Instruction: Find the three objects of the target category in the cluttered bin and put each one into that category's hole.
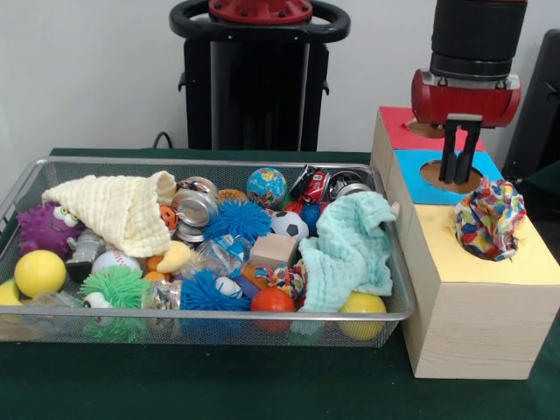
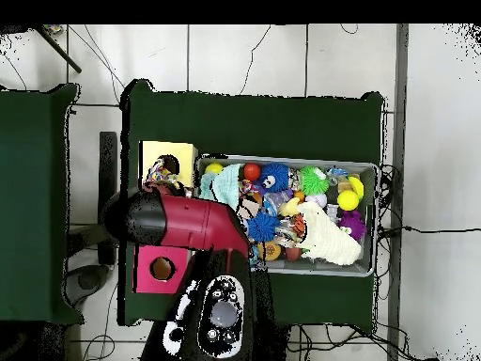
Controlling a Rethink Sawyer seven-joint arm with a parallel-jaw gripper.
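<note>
Nearest the camera in the front view, the green-clothed desk carries a wire-mesh bin across its middle, heaped with balls, spiky toys and cloths. A mint-green waffle cloth drapes over the bin's right end, and a cream waffle cloth lies at its left. At the desk's right edge stands a pale wooden box with yellow, blue and red tops. A crumpled multicoloured cloth sits half stuffed in the yellow section's hole. The red-and-black gripper hangs over the blue section's hole; its jaws look close together and hold nothing.

Cloths seem the target, so the crumpled one likely needs pushing fully in, straight down at its centre.

From overhead, the arm hides the box's middle; the multicoloured cloth shows in the yellow section, clear of the bin's corner.
</note>
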